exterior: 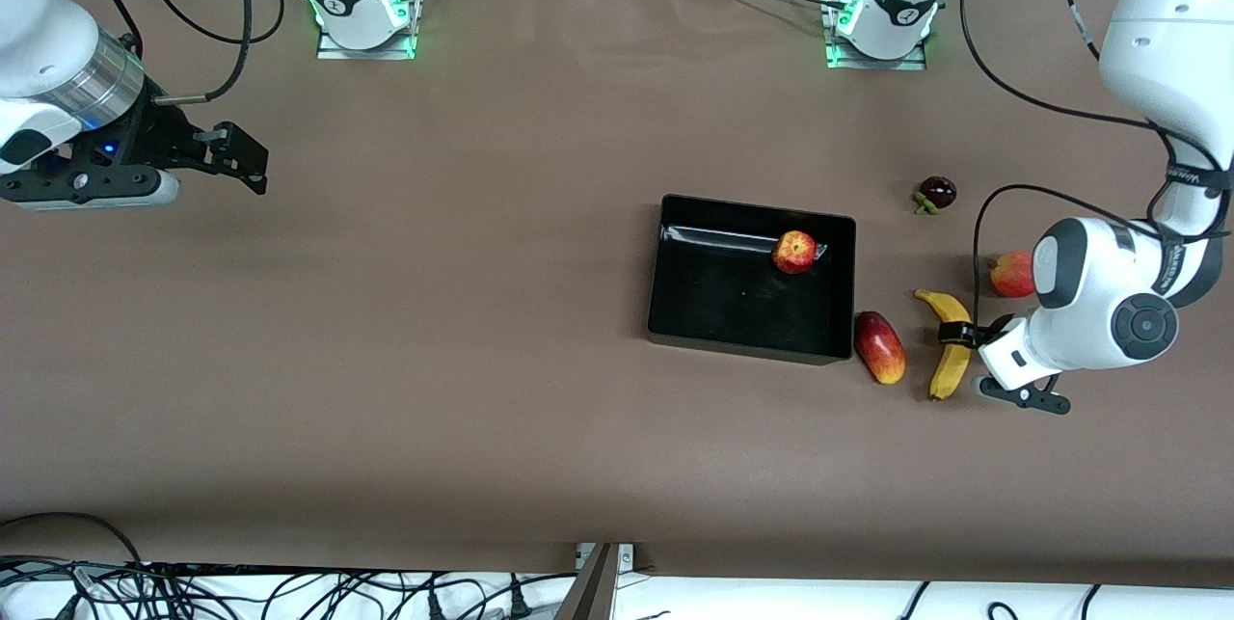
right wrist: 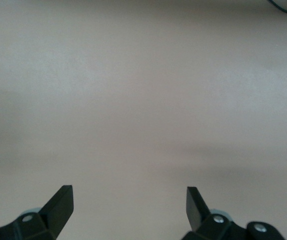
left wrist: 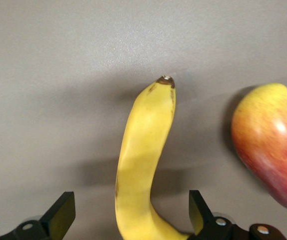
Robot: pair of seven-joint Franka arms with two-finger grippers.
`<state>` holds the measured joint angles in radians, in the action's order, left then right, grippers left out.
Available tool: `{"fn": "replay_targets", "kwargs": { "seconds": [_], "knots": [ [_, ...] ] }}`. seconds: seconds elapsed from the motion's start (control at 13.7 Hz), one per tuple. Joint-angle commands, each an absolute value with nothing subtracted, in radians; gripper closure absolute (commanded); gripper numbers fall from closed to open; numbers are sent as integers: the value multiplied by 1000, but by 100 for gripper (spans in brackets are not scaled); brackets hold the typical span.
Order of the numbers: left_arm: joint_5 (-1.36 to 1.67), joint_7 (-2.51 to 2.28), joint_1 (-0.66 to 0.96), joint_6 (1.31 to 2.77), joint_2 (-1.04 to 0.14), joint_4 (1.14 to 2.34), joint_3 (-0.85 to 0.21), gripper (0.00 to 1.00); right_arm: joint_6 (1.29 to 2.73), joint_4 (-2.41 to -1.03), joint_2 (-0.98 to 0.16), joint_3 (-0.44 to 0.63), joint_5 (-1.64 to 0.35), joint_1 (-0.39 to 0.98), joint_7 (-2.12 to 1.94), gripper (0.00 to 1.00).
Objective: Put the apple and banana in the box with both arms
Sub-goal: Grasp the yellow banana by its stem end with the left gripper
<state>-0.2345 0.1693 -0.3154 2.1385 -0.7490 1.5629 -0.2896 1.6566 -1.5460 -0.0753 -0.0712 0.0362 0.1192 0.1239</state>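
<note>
Front view: the apple [exterior: 794, 252] sits in the box [exterior: 733, 323]; a mango [exterior: 879, 347] lies between the box and the banana [exterior: 948, 342], with a red fruit [exterior: 1012, 274] and a dark fruit [exterior: 936, 192] nearby. Left claw [exterior: 956, 334] is at the banana's middle. Right claw [exterior: 241, 160] waits over bare table [exterior: 434, 360].

Left wrist: fingers [left wrist: 61, 214] spread wide, straddling the banana [left wrist: 143, 165], mango [left wrist: 271, 145] beside.

Right wrist: fingers [right wrist: 58, 205] apart, holding nothing.

The front view looks down from high across the brown table [exterior: 463, 360], facing both arm bases at the frame's top. The left wrist view sits close over the curved yellow banana [left wrist: 143, 165], which the front view also shows at lower right. The right wrist view faces bare tabletop, from high up.
</note>
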Motion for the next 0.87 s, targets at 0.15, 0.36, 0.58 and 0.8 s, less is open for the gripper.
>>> {"fn": "replay_targets", "kwargs": {
  "seconds": [0.15, 0.36, 0.58, 0.8],
  "knots": [
    [-225, 247, -342, 2126, -781, 1566, -304, 68, 1654, -1536, -77, -74, 55, 121, 123, 0],
    [-227, 268, -344, 2126, -778, 1562, -302, 100, 1655, -1536, -77, -72, 55, 121, 123, 0],
    [-229, 268, -341, 2065, -752, 1548, -316, 100, 1655, -1536, -77, -72, 55, 121, 121, 0],
    [-221, 265, -334, 1872, -625, 1513, -394, 100, 1655, -1536, -77, -72, 57, 121, 121, 0]
  ]
}}
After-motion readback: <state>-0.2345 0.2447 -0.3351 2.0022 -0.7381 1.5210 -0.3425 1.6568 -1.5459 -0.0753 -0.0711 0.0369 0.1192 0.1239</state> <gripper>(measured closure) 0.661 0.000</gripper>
